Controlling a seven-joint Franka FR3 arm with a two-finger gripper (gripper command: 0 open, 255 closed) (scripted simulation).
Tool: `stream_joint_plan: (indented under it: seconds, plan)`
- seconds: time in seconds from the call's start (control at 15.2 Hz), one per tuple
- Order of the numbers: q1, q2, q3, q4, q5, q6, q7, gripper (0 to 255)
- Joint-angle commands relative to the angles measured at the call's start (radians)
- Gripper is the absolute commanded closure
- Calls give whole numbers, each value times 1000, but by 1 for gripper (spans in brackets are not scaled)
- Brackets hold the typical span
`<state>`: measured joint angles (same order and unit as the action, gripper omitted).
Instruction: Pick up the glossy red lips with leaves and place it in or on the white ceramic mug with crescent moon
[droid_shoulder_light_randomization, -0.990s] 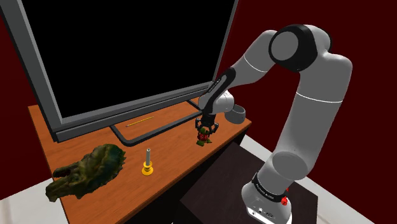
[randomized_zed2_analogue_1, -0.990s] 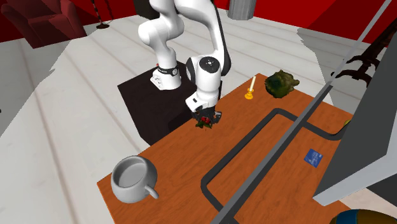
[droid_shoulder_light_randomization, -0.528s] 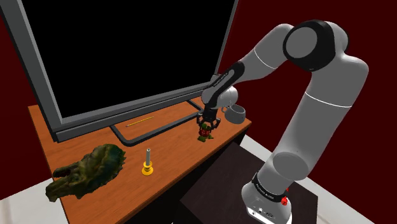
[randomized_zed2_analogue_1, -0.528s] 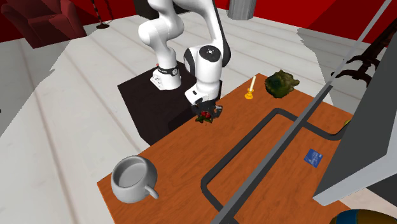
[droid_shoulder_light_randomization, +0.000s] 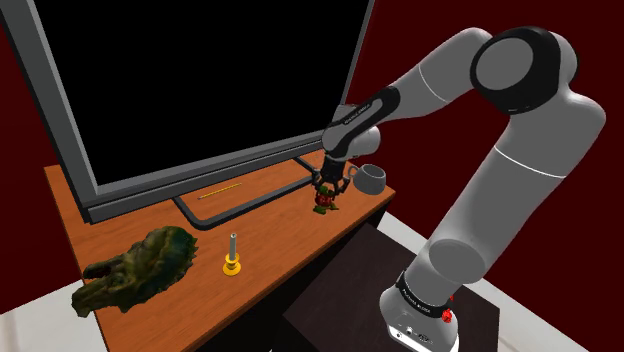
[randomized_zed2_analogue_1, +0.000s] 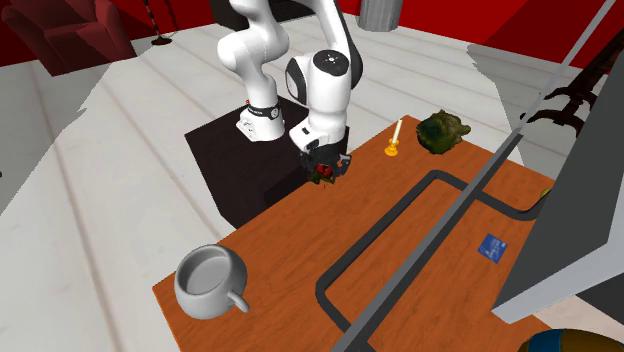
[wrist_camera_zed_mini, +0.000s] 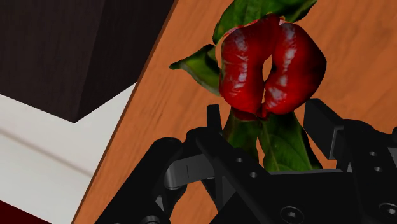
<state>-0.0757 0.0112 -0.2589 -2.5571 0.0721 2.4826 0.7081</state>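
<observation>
Pinching the leaves beneath the red lips (wrist_camera_zed_mini: 270, 63), your tool (wrist_camera_zed_mini: 266, 118) looks to have the pick done. The lips hang over the edge of the wooden surface (randomized_zed2_analogue_1: 290, 240) beside the stand, seemingly clear of it. What's left is the carry and the release: the white mug (randomized_zed2_analogue_1: 208, 280) stands upright and empty, well apart along that same edge, in the second exterior view's lower left.

A home living room: a big television (droid_shoulder_light_randomization: 200, 90) on a wooden table (droid_shoulder_light_randomization: 75, 215), with a red armchair (randomized_zed2_analogue_1: 70, 35).
</observation>
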Motion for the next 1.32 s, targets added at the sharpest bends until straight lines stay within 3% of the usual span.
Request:
stream_joint_plan:
  seconds: [0.0,0.73,1.25]
  plan:
    - [0,-28,-1,5,-14,-32,12,255]
    - [-7,-151,3,42,-64,-187,53,255]
    - [-95,-15,-110,200,-44,-221,-165,255]
